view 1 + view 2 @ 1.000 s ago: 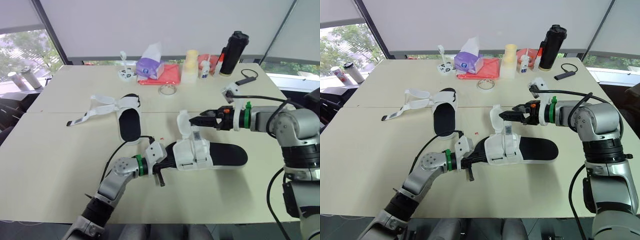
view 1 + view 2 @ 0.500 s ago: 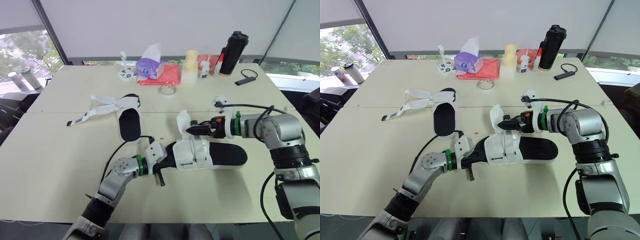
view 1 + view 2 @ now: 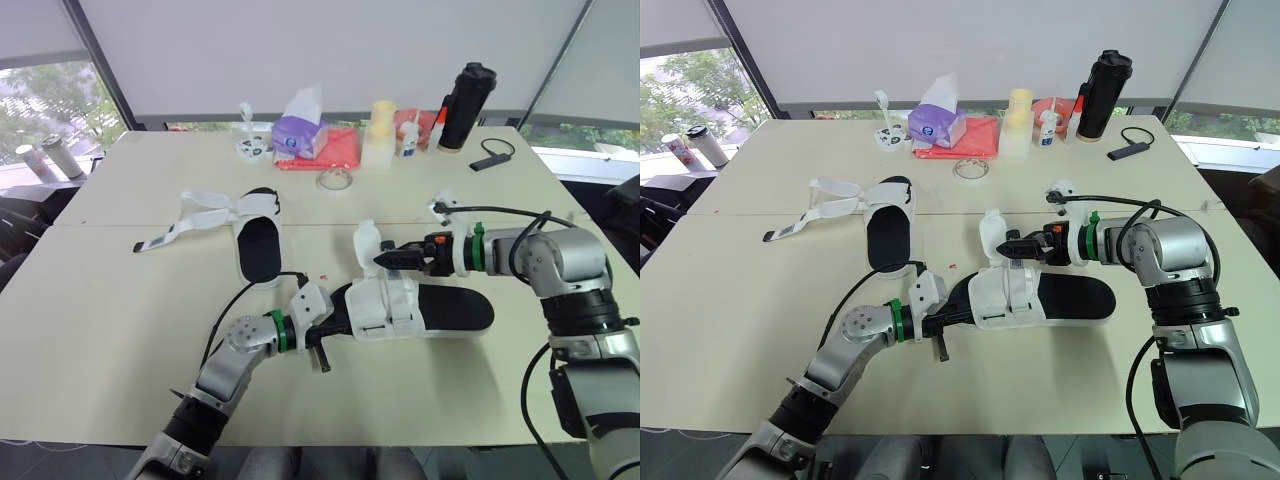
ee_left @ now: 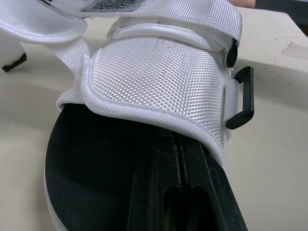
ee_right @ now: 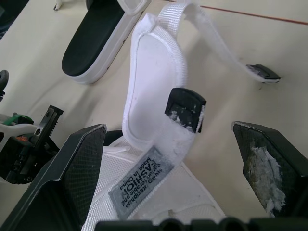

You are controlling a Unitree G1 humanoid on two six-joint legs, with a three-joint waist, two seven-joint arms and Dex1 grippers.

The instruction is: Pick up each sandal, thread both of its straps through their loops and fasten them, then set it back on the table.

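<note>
Bare table (image 3: 90,340) in front, far edge crowded — tissue box (image 3: 298,135), bottle (image 3: 468,105)

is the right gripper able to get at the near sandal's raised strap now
Probably yes: the right gripper is open, fingers either side of the raised strap of the near sandal, nothing between.

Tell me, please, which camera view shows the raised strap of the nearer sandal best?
The right wrist view: the raised strap stands inside the open right gripper, padded face and black tab clear. Both eye views show it as a white flap above the sandal. The left wrist view shows mostly the sandal's woven upper.
</note>
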